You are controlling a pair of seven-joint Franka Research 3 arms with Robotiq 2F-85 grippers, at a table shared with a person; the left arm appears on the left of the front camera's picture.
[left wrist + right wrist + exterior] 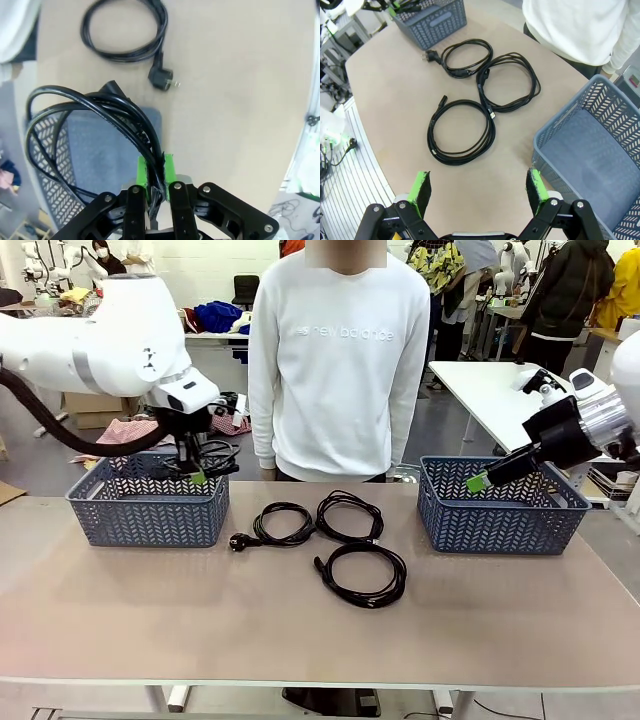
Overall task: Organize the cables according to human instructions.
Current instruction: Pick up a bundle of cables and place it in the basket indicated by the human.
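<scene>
Black rubbery cord, wound into a loose round coil (125,107), is pinched tight between the green pads of the left gripper (155,167). It hangs over the blue lattice-walled left basket (150,515) at the table's nine o'clock, probably so that letting go would drop it inside. The right gripper (477,185) stands wide open and empty above the rim of the matching right basket (600,150) at three o'clock. Three more cables lie flat on the smooth beige table (300,640) between the baskets: a plugged coil (125,55), a middle coil (536,82) at its three o'clock, and a near coil (490,137) toward six o'clock.

Front across table (300,640); wrists downward
</scene>
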